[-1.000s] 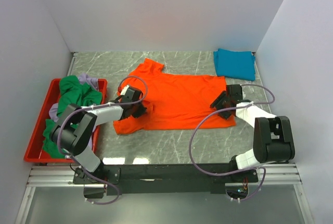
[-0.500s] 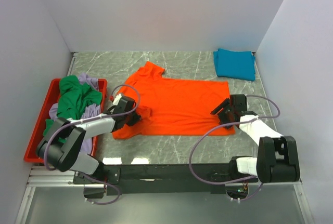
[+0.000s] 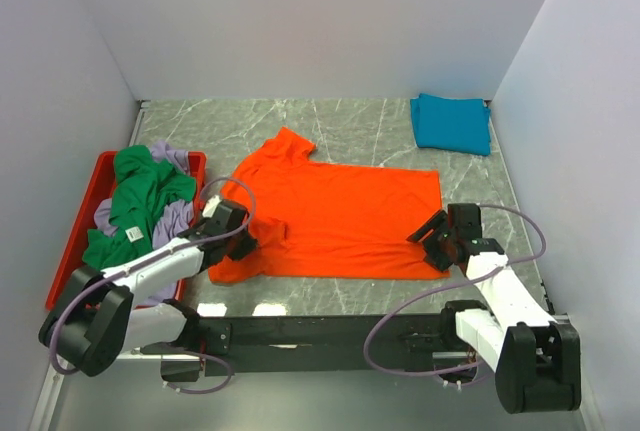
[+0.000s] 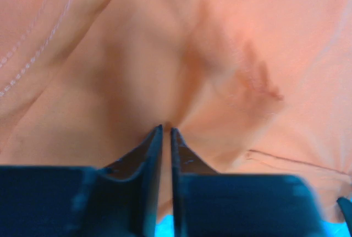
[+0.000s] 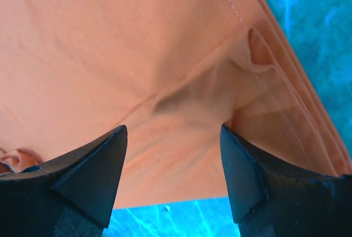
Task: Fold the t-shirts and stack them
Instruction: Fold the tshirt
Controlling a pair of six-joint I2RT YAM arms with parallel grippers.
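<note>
Orange t-shirt [image 3: 335, 216] is pulled nearer the arm bases than before and is spread flat mid-tabletop [image 3: 340, 126]. Left fingers [image 4: 148, 160] are almost closed, with a cloth fold pinched at the tips. Right fingers [image 5: 91, 171] are held wide over the right hem edge, nothing gripped.

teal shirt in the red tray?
No, the teal shirt lies folded on the far right, well apart from the red tray.
</note>
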